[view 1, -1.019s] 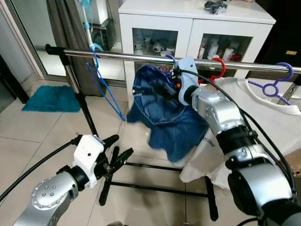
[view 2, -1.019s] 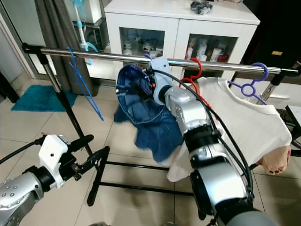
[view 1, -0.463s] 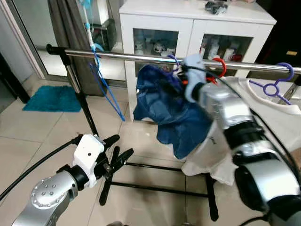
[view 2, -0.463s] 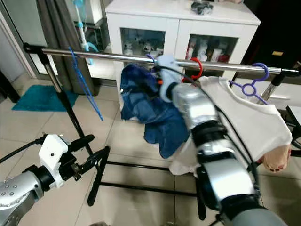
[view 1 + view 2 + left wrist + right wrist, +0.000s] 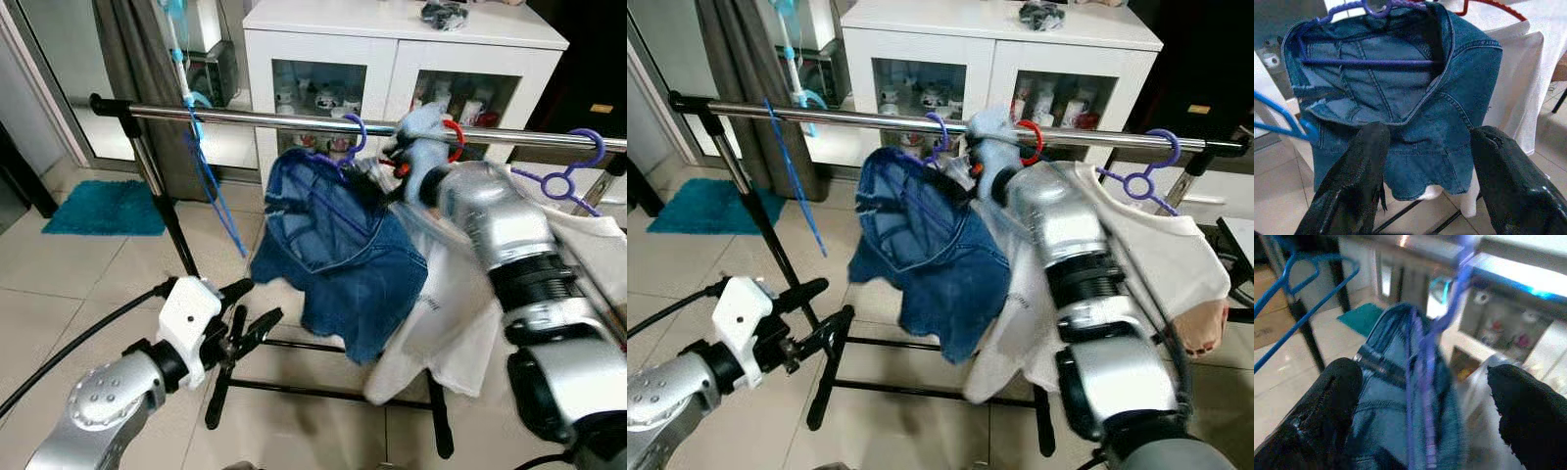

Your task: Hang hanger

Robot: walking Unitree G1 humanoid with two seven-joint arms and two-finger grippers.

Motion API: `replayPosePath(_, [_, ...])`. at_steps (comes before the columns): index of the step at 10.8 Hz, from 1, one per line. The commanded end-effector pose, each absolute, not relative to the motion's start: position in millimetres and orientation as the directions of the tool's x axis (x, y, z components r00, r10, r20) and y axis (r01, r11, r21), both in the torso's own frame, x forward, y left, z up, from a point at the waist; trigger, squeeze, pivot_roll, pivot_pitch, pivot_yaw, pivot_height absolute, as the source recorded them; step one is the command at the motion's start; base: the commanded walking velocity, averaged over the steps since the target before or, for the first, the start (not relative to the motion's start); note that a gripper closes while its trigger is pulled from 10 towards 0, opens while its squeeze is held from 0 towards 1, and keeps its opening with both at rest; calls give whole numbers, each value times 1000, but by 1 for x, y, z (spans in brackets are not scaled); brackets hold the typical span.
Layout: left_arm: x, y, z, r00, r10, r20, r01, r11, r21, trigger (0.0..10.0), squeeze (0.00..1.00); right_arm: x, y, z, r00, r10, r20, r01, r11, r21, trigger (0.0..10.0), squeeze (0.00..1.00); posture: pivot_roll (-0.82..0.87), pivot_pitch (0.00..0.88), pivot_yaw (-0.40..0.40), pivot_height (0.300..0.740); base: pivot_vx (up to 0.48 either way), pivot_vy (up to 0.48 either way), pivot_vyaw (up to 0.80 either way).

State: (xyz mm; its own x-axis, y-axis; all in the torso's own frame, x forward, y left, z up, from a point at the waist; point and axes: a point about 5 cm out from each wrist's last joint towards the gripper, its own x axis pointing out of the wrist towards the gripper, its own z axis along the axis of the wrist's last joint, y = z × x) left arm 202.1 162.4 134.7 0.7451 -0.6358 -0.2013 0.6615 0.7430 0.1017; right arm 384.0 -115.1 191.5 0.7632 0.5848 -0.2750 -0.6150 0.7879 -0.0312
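A purple hanger carrying a blue denim garment is hooked over the steel rail of a clothes rack. My right gripper sits just right of the hook, at the garment's top edge. In the right wrist view its fingers stand wide apart, open, with the purple hanger in the gap and touching neither. My left gripper is low and in front of the rack, open and empty. The left wrist view looks across at the denim.
An empty blue hanger hangs at the rail's left end. A red hanger and another purple one with a white T-shirt hang to the right. A white cabinet stands behind; the rack's black base bars cross the tiled floor.
The right gripper held the hanger at the rail, let go and now stands open. The denim now hangs from the rail and has swung left and lower. The left arm barely moved.
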Motion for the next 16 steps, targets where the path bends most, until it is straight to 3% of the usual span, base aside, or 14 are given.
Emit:
replayPosePath(1, [203, 161, 134, 738, -645, -200, 670, 736, 99, 10000, 0, 387, -110, 194, 760, 583, -287, -616, 787, -34, 10000, 0, -55, 0, 8, 740, 0, 0, 0])
replayPosePath(3, [203, 160, 134, 735, -647, -200, 673, 733, 100, 10000, 0, 392, -101, 191, 756, 580, -303, -609, 793, 1, 10000, 0, -53, 0, 6, 740, 0, 0, 0])
replayPosePath(4, [203, 160, 135, 738, -645, -199, 670, 736, 100, 10000, 0, 395, -97, 190, 756, 576, -312, -605, 796, 5, 3922, 0, -45, 0, -3, 740, 0, 0, 0])
replayPosePath(5, [203, 160, 135, 741, -641, -199, 666, 739, 98, 10000, 0, 396, -95, 191, 757, 573, -313, -602, 798, 6, 1137, 0, -44, 0, -6, 740, 0, 0, 0])
replayPosePath(6, [203, 161, 135, 745, -636, -201, 662, 743, 99, 10000, 0, 398, -94, 192, 761, 569, -311, -597, 802, 7, 0, 0, -42, 0, -9, 740, 0, 0, 0])
replayPosePath(16, [205, 163, 136, 751, -629, -201, 655, 748, 111, 10000, 0, 407, -86, 194, 790, 539, -292, -567, 824, -13, 0, 0, -34, 0, -9, 740, 0, 0, 0])
